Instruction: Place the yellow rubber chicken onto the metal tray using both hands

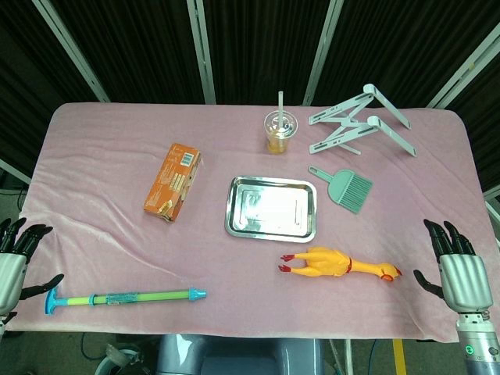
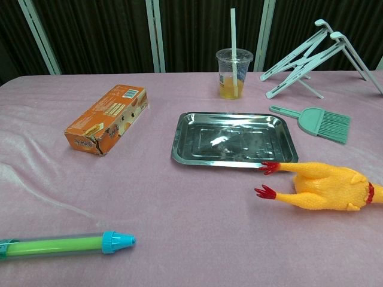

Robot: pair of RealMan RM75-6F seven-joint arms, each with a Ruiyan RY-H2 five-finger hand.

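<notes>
The yellow rubber chicken lies on its side on the pink cloth, red feet toward the left, just in front of the metal tray. In the chest view the chicken sits at the lower right and the tray holds nothing. My right hand hovers at the table's right front edge, fingers apart, holding nothing, a short way right of the chicken's head. My left hand is at the far left edge, also with fingers apart and holding nothing. Neither hand shows in the chest view.
An orange box lies left of the tray. A plastic cup with a straw, a grey folding stand and a teal brush stand behind and right. A green and blue tube toy lies at the front left.
</notes>
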